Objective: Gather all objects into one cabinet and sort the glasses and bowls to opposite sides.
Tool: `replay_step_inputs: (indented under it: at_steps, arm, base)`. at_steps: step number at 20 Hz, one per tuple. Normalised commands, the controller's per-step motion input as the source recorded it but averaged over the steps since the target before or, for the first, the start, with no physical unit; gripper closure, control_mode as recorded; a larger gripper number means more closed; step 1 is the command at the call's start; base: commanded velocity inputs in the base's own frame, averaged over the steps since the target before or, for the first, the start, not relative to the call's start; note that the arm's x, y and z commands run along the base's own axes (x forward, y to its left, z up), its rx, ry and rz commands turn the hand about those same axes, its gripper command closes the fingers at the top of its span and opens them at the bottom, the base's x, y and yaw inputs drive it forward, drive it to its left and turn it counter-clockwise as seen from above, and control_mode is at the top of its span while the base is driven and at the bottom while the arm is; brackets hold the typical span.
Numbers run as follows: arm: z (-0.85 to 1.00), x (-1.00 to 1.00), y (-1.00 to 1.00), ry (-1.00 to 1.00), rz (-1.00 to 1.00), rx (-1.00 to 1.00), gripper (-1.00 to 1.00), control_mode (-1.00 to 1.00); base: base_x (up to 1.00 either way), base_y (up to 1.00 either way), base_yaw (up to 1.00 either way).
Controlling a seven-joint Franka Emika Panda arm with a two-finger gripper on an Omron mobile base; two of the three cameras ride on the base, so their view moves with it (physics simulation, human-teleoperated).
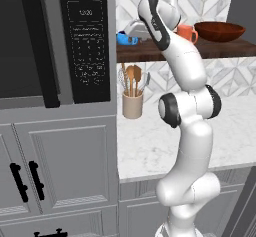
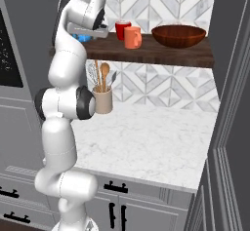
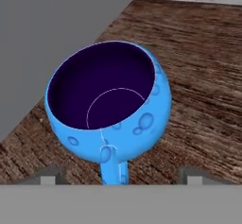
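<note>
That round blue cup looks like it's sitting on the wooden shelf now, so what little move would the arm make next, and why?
Probably a short pull straight back from the shelf. The squat bright blue mug stands upright on the dark wooden shelf plank, and the gripper is open, its tips apart on either side of the handle without pinching it. The mug seems set down, so backing away without knocking it looks sensible.

Arm [image 1: 186, 131] up close: glossy white shells all the way, fat rounded links, smooth, no cables or markings to make out. Joints are dark, near-black rings w/ round caps, one big one mid-arm [image 1: 170, 110], same joint from the other side [image 2: 85, 103]. Bulbous white segment low down near the base. Up top, a white wrist w/ dark band, grey hand block below it. Fingers [image 3: 51, 175]: small, dark grey, squared tips.
</note>
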Motion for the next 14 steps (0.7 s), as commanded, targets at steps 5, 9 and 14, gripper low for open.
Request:
replay_step_inputs:
  at_steps: [5,9,14]
  arm:
    - [0.10,-0.26,-0.31,-0.03,0.00,-0.01,-1.00,-1.00]
    - [0.00,-0.42,-0.57,-0.07,0.00,-0.05,-1.00,-1.00]
    - [0.03,-0.11,-0.61,-0.07,-0.02,-0.06,-1.00,-1.00]
  base:
    - [0.00,0.00,0.00]
    - [0.00,0.00,0.00]
    - [0.00,0.00,0.00]
